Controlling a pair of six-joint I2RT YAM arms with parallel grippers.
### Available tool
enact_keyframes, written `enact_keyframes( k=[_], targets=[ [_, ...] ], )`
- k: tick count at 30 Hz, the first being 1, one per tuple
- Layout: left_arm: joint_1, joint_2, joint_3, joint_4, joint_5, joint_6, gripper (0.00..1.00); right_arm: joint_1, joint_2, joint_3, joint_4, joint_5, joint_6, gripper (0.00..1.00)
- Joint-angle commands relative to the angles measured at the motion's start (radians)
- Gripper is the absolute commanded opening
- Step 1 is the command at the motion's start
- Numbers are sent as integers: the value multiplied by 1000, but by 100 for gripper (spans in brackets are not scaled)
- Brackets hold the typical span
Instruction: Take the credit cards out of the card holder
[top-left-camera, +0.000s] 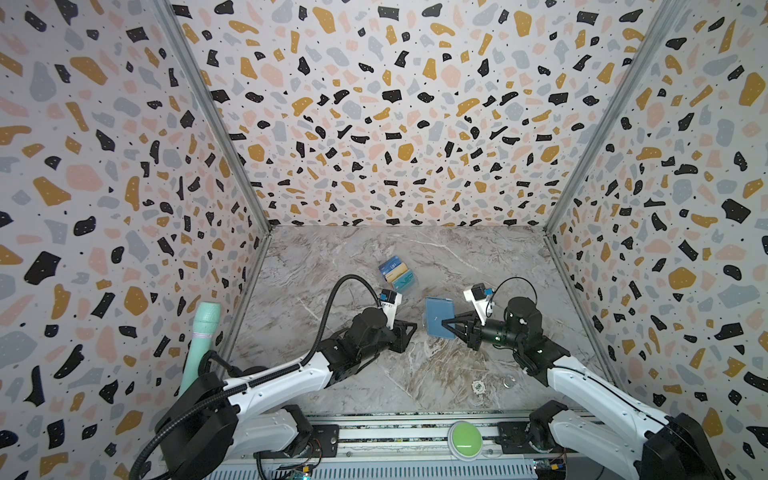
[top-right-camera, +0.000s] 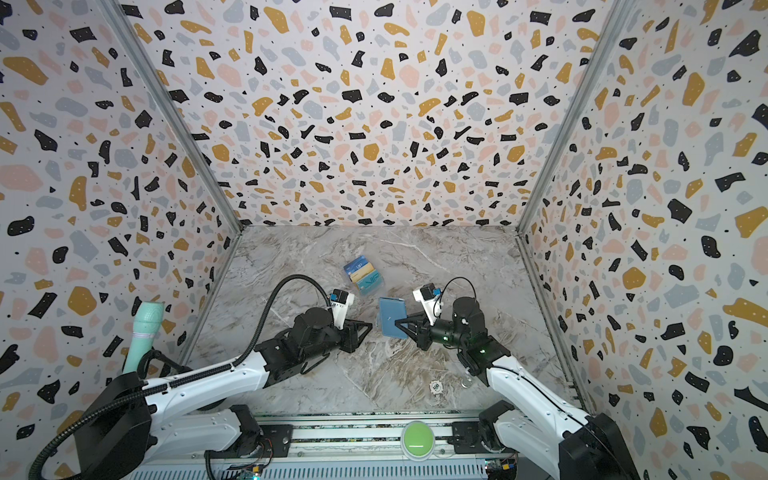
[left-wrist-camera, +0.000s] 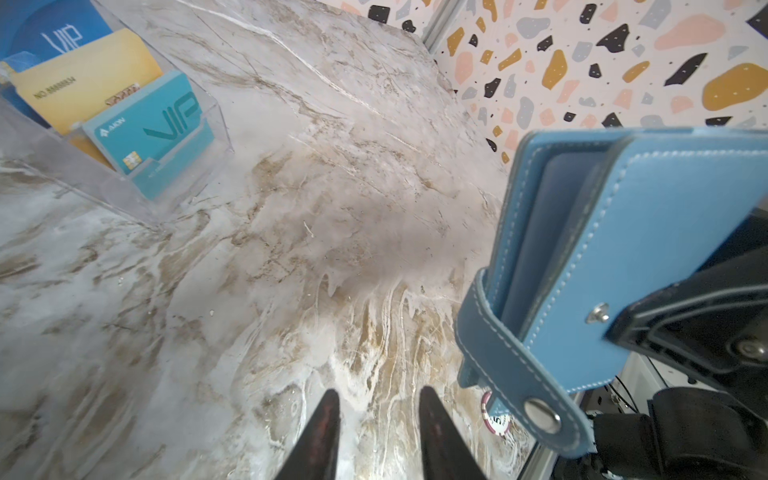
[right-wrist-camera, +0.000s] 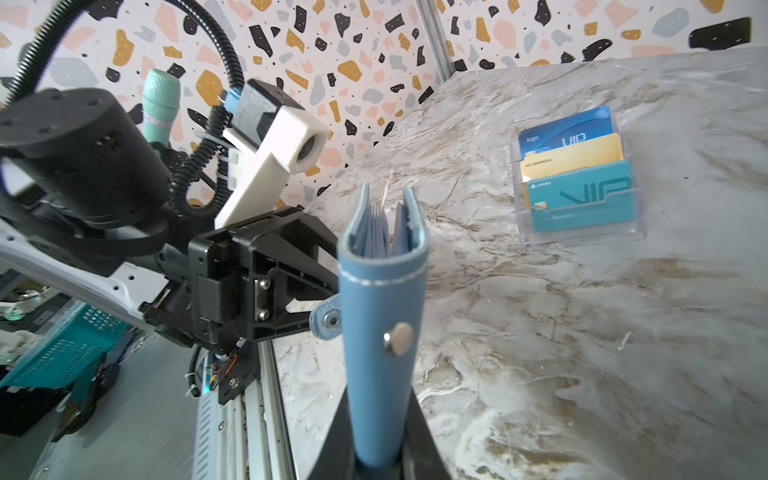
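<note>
The slate-blue leather-look card holder (right-wrist-camera: 382, 332) is running off the right wrist view's bottom edge between the fingers of the right hand (right-wrist-camera: 380, 415), its sleeve pages (right-wrist-camera: 376, 232) bunching too tightly to show contents. The dark blue plastic card (left-wrist-camera: 54, 29) is getting cut by the left wrist view's edge.

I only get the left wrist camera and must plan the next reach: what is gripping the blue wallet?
Observer: The right pincer is shut on the card holder, holding it off the table.
Operator: Any card inside it?
Observer: In the right wrist view its sleeve pages fan out at the open edge; no card edge shows, but their insides are hidden.
Operator: Anything loose that I miss?
Observer: A small silvery disc lies beside the poker chip, toward the table's front.
</note>
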Motion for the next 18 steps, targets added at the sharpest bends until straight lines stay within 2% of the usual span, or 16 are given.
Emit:
enact_keyframes(
  k=[1,6,10,18],
  targets=[
    [5,-39,-18,113,101,38,39,-23,-12,21,77,-102,56,0],
    [6,-71,-51,114,124,99,48,-71,-10,14,182,-208,150,0],
    [5,-92,-95,220,171,96,54,-86,-6,16,233,-274,198,0],
    [5,-101,-121,373,259,58,54,-93,17,13,317,-334,265,0]
  ],
)
